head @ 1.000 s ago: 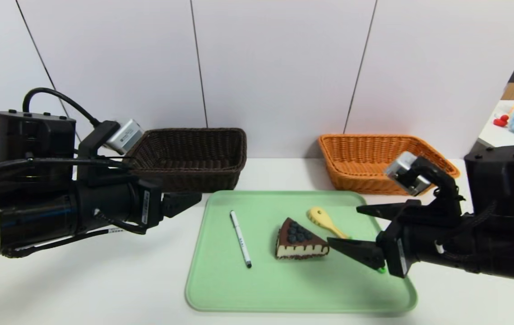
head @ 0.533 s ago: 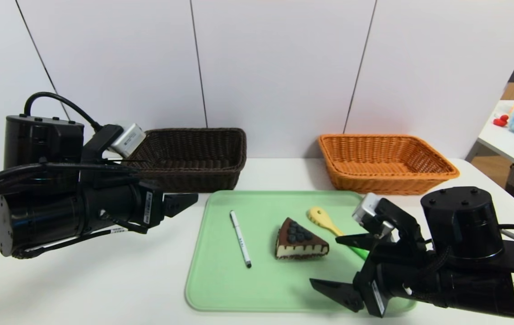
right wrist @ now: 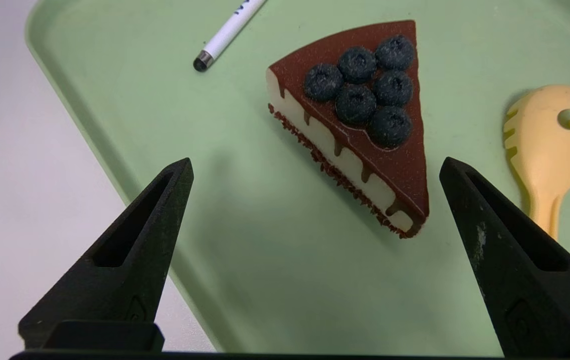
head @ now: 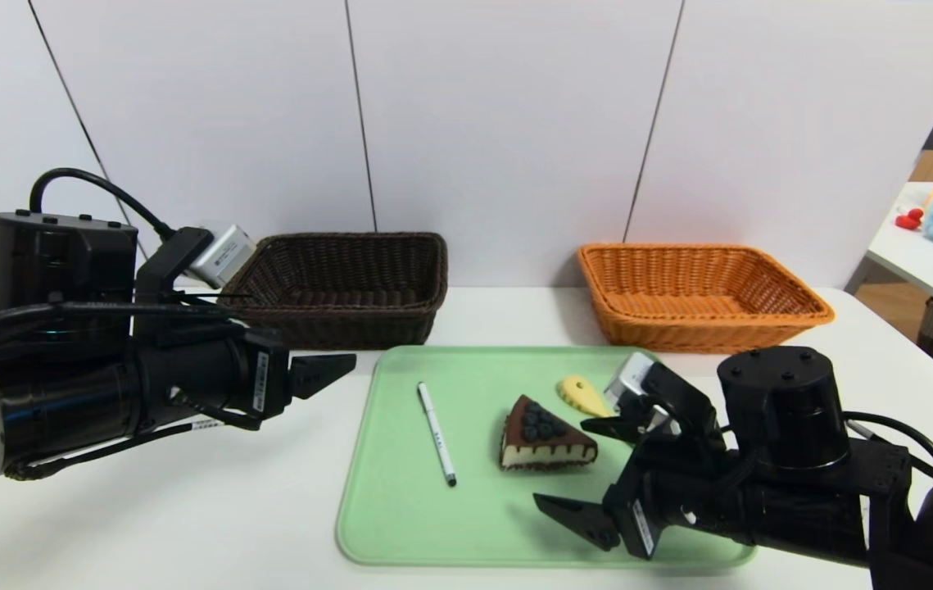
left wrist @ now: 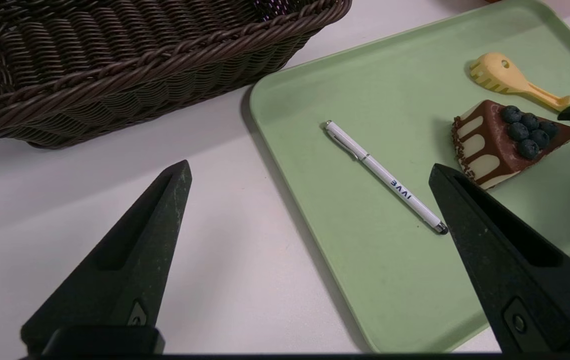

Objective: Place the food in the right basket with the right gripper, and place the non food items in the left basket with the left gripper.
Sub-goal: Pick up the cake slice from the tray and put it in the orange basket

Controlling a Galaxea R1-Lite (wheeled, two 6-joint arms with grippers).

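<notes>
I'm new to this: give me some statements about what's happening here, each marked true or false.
1. The cake lies on the green tray. True.
2. The right gripper is holding the cake. False: it is open and empty, near the cake.
3. The pen is in the dark basket. False: it lies on the tray.
4. The left gripper is open. True.
5. The orange basket holds the spoon. False: the spoon is on the tray.
</notes>
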